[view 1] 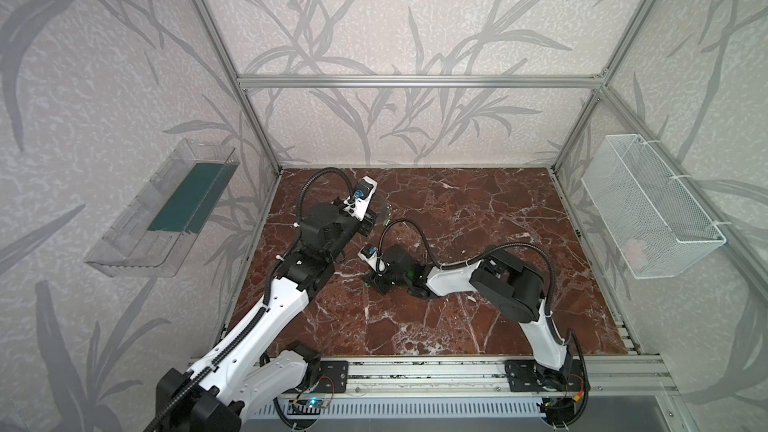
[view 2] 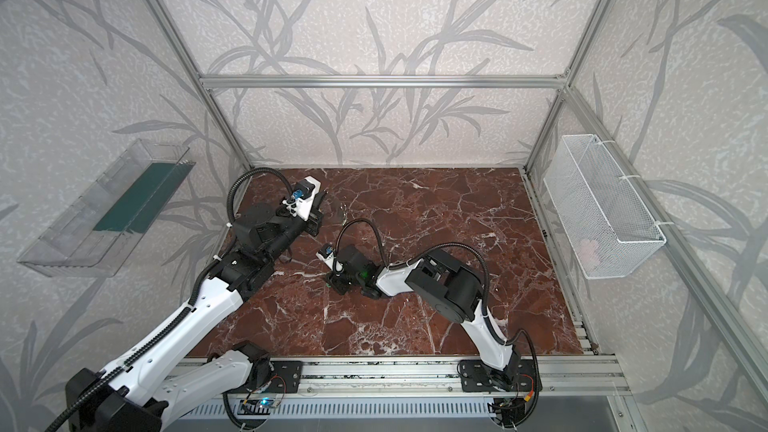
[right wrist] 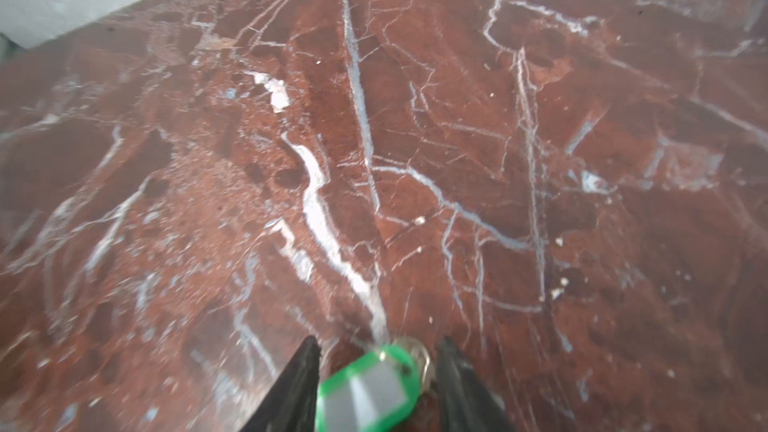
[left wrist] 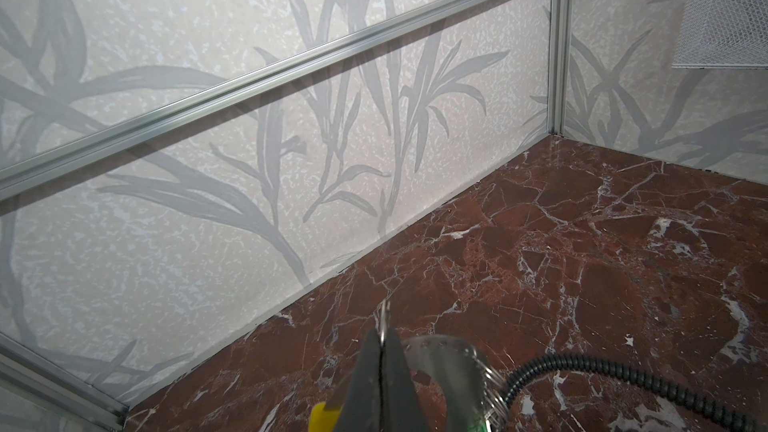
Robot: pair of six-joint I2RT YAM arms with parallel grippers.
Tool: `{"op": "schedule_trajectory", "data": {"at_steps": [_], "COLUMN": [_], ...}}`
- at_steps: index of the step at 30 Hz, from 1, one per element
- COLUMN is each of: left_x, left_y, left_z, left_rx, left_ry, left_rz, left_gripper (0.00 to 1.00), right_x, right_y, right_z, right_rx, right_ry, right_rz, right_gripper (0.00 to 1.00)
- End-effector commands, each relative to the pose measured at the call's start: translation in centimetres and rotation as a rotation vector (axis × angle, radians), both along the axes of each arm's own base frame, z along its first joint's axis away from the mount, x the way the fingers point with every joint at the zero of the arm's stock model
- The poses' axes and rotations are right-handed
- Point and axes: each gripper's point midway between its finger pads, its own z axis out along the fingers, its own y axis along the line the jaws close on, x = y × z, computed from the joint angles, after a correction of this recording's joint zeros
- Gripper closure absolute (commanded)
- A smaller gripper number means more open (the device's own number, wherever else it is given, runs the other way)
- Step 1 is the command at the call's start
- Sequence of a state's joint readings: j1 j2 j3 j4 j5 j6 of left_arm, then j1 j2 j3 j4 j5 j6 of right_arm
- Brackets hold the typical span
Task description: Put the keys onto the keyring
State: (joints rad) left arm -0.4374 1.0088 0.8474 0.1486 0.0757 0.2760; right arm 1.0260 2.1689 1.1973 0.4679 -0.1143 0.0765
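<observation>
Between the parted jaws of the right gripper (right wrist: 379,342) a green-tagged thin metal key (right wrist: 365,396) lies loose and slantwise on the red marble tabletop (right wrist: 457,139), while the left gripper (left wrist: 382,336), rearward-left, clamps the large grey perforated metal keyring (left wrist: 449,353).

Grn-tag key (right wrist: 365,388) on table (right wrist: 457,139); keyring (left wrist: 449,363) aloft

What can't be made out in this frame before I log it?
Keyring: left wrist view, mostly cut off by the frame edge and hidden behind the shut left gripper; only a faint arc in a top view.
Key: right wrist view, blurred, blade not visible; contact with the right gripper unclear.
Second key: just a green sliver at the left wrist view's edge.
</observation>
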Motion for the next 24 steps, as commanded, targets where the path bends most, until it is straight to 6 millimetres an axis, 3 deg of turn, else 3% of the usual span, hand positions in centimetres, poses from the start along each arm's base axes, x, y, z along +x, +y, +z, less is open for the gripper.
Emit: {"op": "schedule_trajectory", "data": {"at_steps": [1,8,14,19,24], "left_x": [-0.4,-0.5,-0.4,-0.2,0.0], "left_y": [0.4,0.4,0.2,-0.2,-1.3], "left_z": [0.4,-0.2,-0.5,-0.7,-1.0], "left_rx": [-0.002,0.005,-0.018,-0.029,-0.034], "left_ry": [-0.017,-0.008,-0.004,0.000,0.009], "left_rz": [0.003,0.006,0.003,-0.012,-0.049], "left_gripper": [1.00,1.00,1.00,1.00,1.00], "right_x": [-0.7,-1.8,-3.3,-5.1,-5.5], "right_y": [0.3,-2.2,-7.0,-11.6,-16.4], "right_z": [-1.3,-2.3,-1.5,-0.6,0.3], "right_rx": [-0.105,-0.244,-0.311,-0.368,-0.466], "right_ry": [-0.061,-0.143,-0.180,-0.174,-0.180], "right_rz": [-0.001,0.011,-0.004,-0.012,-0.078], "right_gripper": [0.54,0.68,0.75,0.74,0.64]}}
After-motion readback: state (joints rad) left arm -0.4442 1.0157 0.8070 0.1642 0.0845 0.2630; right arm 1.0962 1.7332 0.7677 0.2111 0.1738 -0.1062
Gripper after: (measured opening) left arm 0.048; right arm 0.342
